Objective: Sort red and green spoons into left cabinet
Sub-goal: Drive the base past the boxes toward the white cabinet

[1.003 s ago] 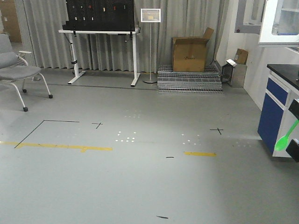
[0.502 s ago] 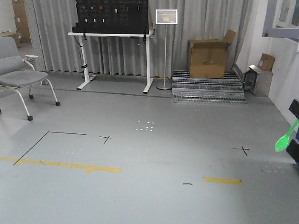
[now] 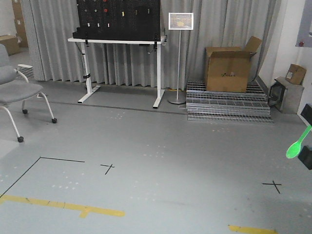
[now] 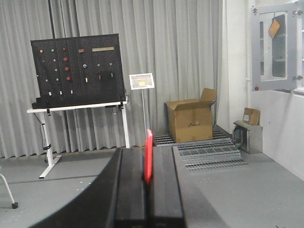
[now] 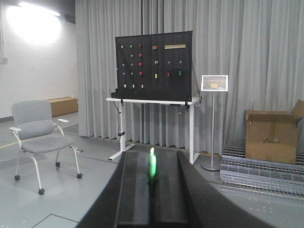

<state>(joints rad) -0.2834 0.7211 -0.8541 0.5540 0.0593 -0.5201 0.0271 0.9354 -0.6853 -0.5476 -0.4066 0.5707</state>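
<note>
In the left wrist view a red spoon (image 4: 148,161) stands on edge between the black jaws of my left gripper (image 4: 147,151), which is shut on it. The right wrist view shows a green spoon (image 5: 152,166) pinched the same way by my right gripper (image 5: 152,153). From the front, the green spoon (image 3: 295,146) hangs bowl-down at the right edge, held by the right gripper (image 3: 308,134), which is only partly in frame. My left gripper and the red spoon are outside the front view. The left cabinet is out of view.
A black pegboard on a white table (image 3: 117,40) stands against grey curtains. A sign stand (image 3: 180,58), a cardboard box (image 3: 229,68) on metal grates (image 3: 226,107) and a grey chair (image 3: 17,90) ring the floor. A wall cupboard (image 4: 275,47) hangs at the right.
The front view has swung left and drawn nearer to the pegboard table. The blue-fronted counter has slid out past the right edge. The green spoon keeps its place in the right gripper.
</note>
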